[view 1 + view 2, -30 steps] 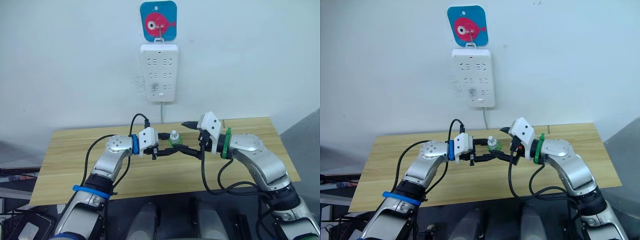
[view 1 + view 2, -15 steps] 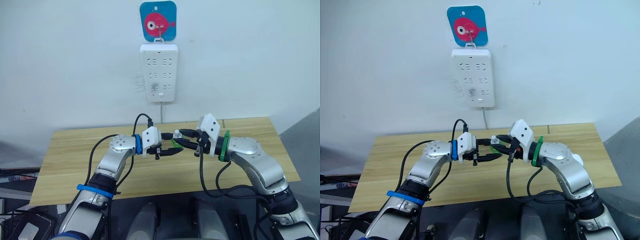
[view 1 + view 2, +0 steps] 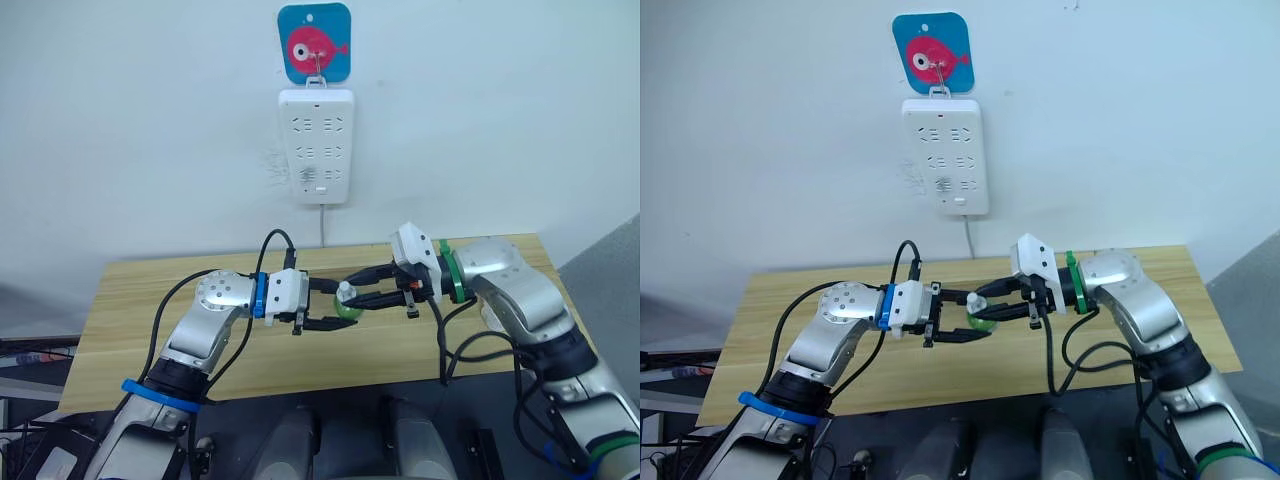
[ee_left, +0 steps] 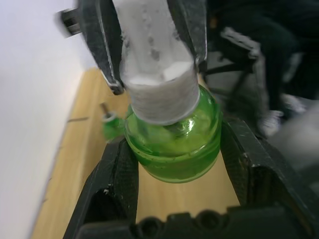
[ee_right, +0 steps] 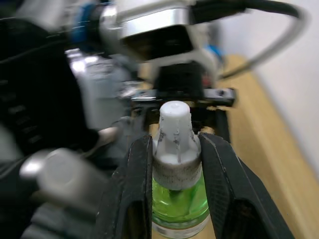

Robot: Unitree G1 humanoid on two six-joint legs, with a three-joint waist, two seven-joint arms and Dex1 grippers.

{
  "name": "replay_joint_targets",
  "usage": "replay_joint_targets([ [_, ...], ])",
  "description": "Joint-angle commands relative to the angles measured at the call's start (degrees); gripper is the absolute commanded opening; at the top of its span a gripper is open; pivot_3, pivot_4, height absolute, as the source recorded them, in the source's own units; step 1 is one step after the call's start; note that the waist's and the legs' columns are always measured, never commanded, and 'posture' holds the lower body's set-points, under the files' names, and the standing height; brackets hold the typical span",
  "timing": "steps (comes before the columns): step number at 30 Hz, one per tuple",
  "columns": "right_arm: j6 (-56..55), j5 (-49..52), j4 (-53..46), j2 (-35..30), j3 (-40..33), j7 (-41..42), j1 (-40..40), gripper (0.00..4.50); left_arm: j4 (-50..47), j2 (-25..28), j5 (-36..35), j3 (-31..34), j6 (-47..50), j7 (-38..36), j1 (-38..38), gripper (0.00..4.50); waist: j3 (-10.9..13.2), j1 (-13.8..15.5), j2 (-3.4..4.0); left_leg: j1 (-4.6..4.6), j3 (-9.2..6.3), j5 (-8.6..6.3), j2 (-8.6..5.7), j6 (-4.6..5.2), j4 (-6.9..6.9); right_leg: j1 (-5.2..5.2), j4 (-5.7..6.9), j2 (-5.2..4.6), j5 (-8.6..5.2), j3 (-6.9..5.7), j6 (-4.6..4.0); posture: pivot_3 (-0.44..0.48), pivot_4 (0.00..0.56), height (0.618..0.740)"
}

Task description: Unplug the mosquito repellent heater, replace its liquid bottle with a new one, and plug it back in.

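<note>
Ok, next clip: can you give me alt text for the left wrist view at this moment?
A small green liquid bottle sits between the left end effector's two black fingers, while the right end effector grips the bottle's white cap from the far side. Below lies a light wooden table against a white wall.

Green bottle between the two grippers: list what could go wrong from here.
The left gripper holds the green bottle by its round glass body, and the right gripper pinches its white cap. Both are above the table. Any twist could slip on the glass. A drop might break the bottle.
</note>
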Motion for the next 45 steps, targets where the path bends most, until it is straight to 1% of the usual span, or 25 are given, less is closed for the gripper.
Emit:
replay_joint_targets([
  [1,-4.4,0.3,2.2,1.0,-1.1,3.0,-3.4,0.99,-3.7,-0.2,-1.6,-2.8,-0.3,-3.7,-0.2,2.20,0.0,0.3,0.00,0.00,0.00,0.00,0.00,0.00,0.00,-0.01,0.00,0.00,0.00,0.00,0.00,0.147,0.182,0.740],
  [3,-4.3,-0.2,3.1,0.9,-1.2,3.6,-3.8,0.99,-3.1,0.0,-1.0,-2.5,-1.2,-3.9,-0.2,2.20,0.0,0.6,0.00,-0.01,0.00,0.00,0.00,-0.01,0.01,-0.02,0.01,-0.01,0.00,0.02,0.00,0.147,0.182,0.740],
  [6,-2.4,0.1,1.5,-0.4,-2.0,3.7,-2.6,2.06,-1.1,-0.8,-0.1,-1.7,-2.3,-2.2,-0.6,2.20,0.0,0.8,0.01,-0.01,-0.01,0.01,0.01,-0.02,0.02,-0.03,0.02,-0.02,0.00,0.04,-0.01,0.144,0.183,0.740],
  [9,-1.2,0.3,-1.9,-2.9,-3.5,1.8,0.9,3.16,0.6,-1.8,0.6,-0.5,-3.0,0.5,-0.8,2.20,0.0,1.1,-0.01,-0.04,-0.03,0.02,0.00,-0.03,0.04,-0.03,0.03,-0.05,0.01,0.02,-0.01,0.133,0.180,0.740],
  [10,-0.2,0.5,-3.2,-4.5,-5.1,0.2,3.5,3.60,1.4,-2.4,0.9,0.3,-3.4,2.1,-0.8,2.20,0.0,1.2,-0.02,-0.05,-0.05,0.02,0.00,-0.03,0.04,-0.03,0.03,-0.06,0.01,0.01,-0.01,0.130,0.181,0.740],
  [11,0.6,0.6,-4.3,-5.8,-6.6,-1.2,6.0,3.90,2.0,-2.9,1.1,0.9,-3.8,3.5,-0.6,2.20,-0.1,1.4,-0.02,-0.06,-0.04,0.02,-0.01,-0.03,0.05,-0.03,0.02,-0.06,0.01,0.01,0.00,0.126,0.182,0.740],
  [12,0.8,0.4,-5.2,-6.8,-7.9,-2.8,8.2,4.29,2.3,-3.3,1.1,1.5,-3.9,4.8,-0.4,2.20,-0.1,1.6,-0.04,-0.06,-0.05,0.02,-0.01,-0.03,0.05,-0.03,0.03,-0.08,0.01,0.01,0.00,0.124,0.183,0.740],
  [13,0.7,-0.2,-6.3,-7.4,-9.0,-4.7,10.2,4.46,2.3,-3.6,1.0,1.9,-3.6,6.0,0.0,2.20,-0.1,1.7,-0.04,-0.06,-0.04,0.02,-0.01,-0.03,0.05,-0.02,0.02,-0.08,0.01,0.01,0.00,0.113,0.184,0.740],
  [15,2.1,-0.1,-9.0,-7.3,-10.8,-9.0,12.6,4.46,2.2,-4.0,0.6,2.4,-2.8,7.8,0.5,2.20,-0.1,1.6,-0.02,-0.06,0.04,0.02,-0.01,-0.03,0.05,-0.07,0.04,-0.09,0.02,0.09,0.01,0.109,0.184,0.740],
  [17,3.5,-0.5,-13.1,-5.8,-11.8,-14.8,14.5,4.46,2.2,-4.9,0.4,3.0,-1.6,10.1,0.8,2.20,-0.1,1.0,0.00,-0.05,0.15,0.03,0.00,-0.05,0.05,-0.12,0.09,-0.06,0.02,0.15,0.00,0.097,0.181,0.740],
  [20,5.3,-2.0,-19.1,-1.7,-11.4,-23.7,16.2,4.46,3.1,-6.2,1.3,4.0,-1.2,14.3,0.8,2.20,-0.2,0.6,-0.01,-0.02,0.13,0.06,0.02,-0.11,0.03,-0.14,0.16,-0.01,0.03,0.15,0.00,0.080,0.180,0.740],
  [23,7.0,-3.9,-21.8,2.8,-10.1,-31.0,16.2,4.46,2.8,-7.2,1.3,4.3,0.0,17.4,1.1,2.20,-0.2,0.7,-0.01,-0.02,0.10,0.08,0.02,-0.14,0.04,-0.15,0.18,-0.01,0.03,0.15,0.00,0.068,0.181,0.740],
  [26,8.8,-4.2,-23.2,5.2,-8.8,-34.4,16.8,4.46,2.1,-7.6,1.2,3.9,1.1,18.6,1.2,2.20,-0.2,0.7,0.00,-0.02,0.10,0.08,0.01,-0.14,0.05,-0.15,0.18,-0.05,0.03,0.17,0.00,0.056,0.182,0.740],
  [30,9.8,-3.9,-23.3,6.4,-8.0,-36.2,17.2,4.46,1.7,-7.9,1.2,3.8,2.1,19.5,0.5,2.20,-0.3,0.7,-0.01,-0.05,0.08,0.08,-0.02,-0.14,0.06,-0.13,0.15,-0.07,0.04,0.15,0.01,0.049,0.182,0.740],
  [31,9.8,-3.8,-23.2,6.4,-7.8,-36.4,17.3,4.20,1.7,-7.9,1.2,3.8,2.2,19.5,0.4,2.20,-0.3,0.7,0.00,-0.04,0.09,0.08,-0.02,-0.14,0.06,-0.13,0.15,-0.07,0.04,0.15,0.01,0.049,0.182,0.740],
  [32,9.6,-4.0,-22.9,6.4,-7.6,-36.5,17.2,4.11,1.7,-7.9,1.2,3.8,2.2,19.5,0.3,2.20,-0.3,0.6,0.00,-0.04,0.10,0.08,-0.02,-0.14,0.06,-0.13,0.15,-0.06,0.04,0.15,0.01,0.051,0.182,0.740],
  [33,9.4,-4.1,-22.6,6.5,-7.3,-36.6,17.2,3.92,1.7,-7.9,1.3,3.7,2.1,19.4,0.2,2.20,-0.3,0.6,0.00,-0.04,0.10,0.08,-0.02,-0.14,0.06,-0.13,0.15,-0.03,0.04,0.14,0.01,0.051,0.182,0.740],
  [34,9.2,-4.2,-22.3,6.4,-7.2,-36.6,17.2,3.52,1.7,-7.9,1.4,3.7,2.0,19.3,0.2,2.20,-0.3,0.6,0.00,-0.03,0.10,0.08,-0.02,-0.14,0.06,-0.13,0.15,-0.01,0.04,0.13,0.01,0.051,0.182,0.740],
  [35,9.0,-4.3,-22.0,6.3,-7.0,-36.5,17.2,3.26,1.6,-7.9,1.4,3.7,2.0,19.2,0.2,2.20,-0.3,0.6,0.00,-0.03,0.10,0.08,-0.02,-0.14,0.06,-0.13,0.15,0.00,0.04,0.13,0.01,0.051,0.182,0.740],
  [41,8.2,-4.5,-20.8,6.2,-6.6,-36.2,17.3,1.02,0.8,-7.6,1.3,3.6,2.1,18.9,0.9,2.20,-0.3,0.5,-0.01,-0.03,0.11,0.08,-0.02,-0.13,0.05,-0.13,0.15,-0.01,0.04,0.14,0.01,0.062,0.184,0.740],
  [45,8.6,-3.4,-20.6,5.4,-6.5,-34.6,17.0,0.99,0.3,-7.6,1.4,3.5,2.3,19.0,1.2,2.20,-0.3,0.5,-0.01,-0.03,0.11,0.08,-0.02,-0.14,0.05,-0.13,0.15,-0.01,0.04,0.14,0.01,0.071,0.190,0.740],
])
